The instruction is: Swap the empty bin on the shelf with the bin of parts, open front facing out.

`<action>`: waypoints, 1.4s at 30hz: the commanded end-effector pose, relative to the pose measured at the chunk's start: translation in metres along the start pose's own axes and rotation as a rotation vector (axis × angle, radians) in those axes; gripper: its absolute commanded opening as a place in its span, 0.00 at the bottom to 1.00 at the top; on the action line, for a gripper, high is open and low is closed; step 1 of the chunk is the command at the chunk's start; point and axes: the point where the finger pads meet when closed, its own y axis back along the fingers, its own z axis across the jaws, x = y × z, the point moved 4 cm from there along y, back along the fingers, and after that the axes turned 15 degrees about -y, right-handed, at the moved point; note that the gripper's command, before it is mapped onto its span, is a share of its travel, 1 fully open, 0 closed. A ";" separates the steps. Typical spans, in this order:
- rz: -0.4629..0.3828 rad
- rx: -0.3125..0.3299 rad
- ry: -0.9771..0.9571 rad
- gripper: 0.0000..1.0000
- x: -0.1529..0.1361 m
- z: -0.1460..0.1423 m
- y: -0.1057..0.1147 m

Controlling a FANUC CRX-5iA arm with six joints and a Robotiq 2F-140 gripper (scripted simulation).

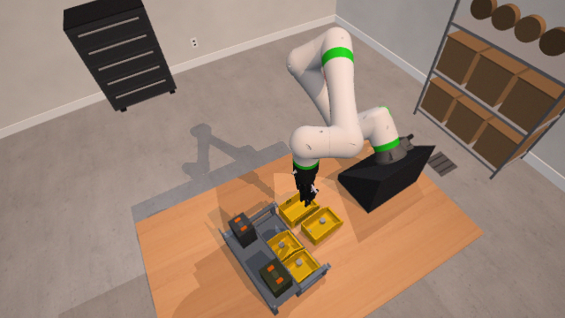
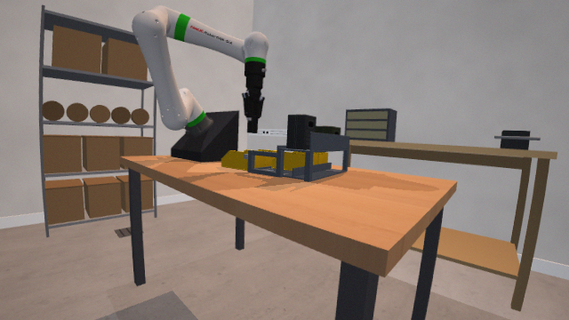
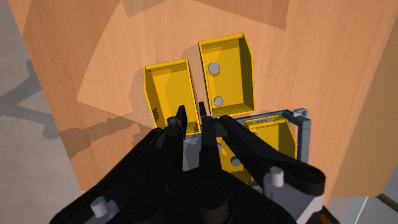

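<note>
Two yellow open bins stand upright side by side on the table [image 1: 397, 238] [image 2: 311, 209], next to the grey shelf [image 1: 252, 261] [image 2: 326, 144] [image 3: 305, 120]. The empty bin [image 1: 295, 211] [image 3: 167, 90] is the one farther from the arm's base. The bin with parts [image 1: 322, 225] [image 3: 227, 75] holds two grey pieces. My gripper [image 1: 308, 202] [image 2: 252, 130] [image 3: 193, 111] hangs above the empty bin's edge, well clear of it. Its fingers are almost shut with a narrow gap, and nothing is between them. The shelf slot [image 1: 265, 230] nearest these bins has no bin in it.
Two more yellow bins with parts [image 1: 284, 243] [image 1: 301, 264] sit in the shelf. Two dark boxes [image 1: 242, 230] [image 1: 275, 278] stand on its top board. The arm's black base [image 1: 384, 172] is just behind the bins.
</note>
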 end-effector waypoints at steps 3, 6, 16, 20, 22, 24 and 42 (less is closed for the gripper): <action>-0.002 -0.001 0.000 0.24 0.000 0.000 0.001; -0.002 -0.001 0.000 0.24 0.000 0.000 0.001; -0.002 -0.001 0.000 0.24 0.000 0.000 0.001; -0.002 -0.001 0.000 0.24 0.000 0.000 0.000; -0.002 -0.001 0.000 0.24 0.000 0.000 -0.001; -0.002 -0.001 0.000 0.24 0.000 0.000 -0.002; -0.002 -0.001 0.000 0.24 0.000 0.000 -0.025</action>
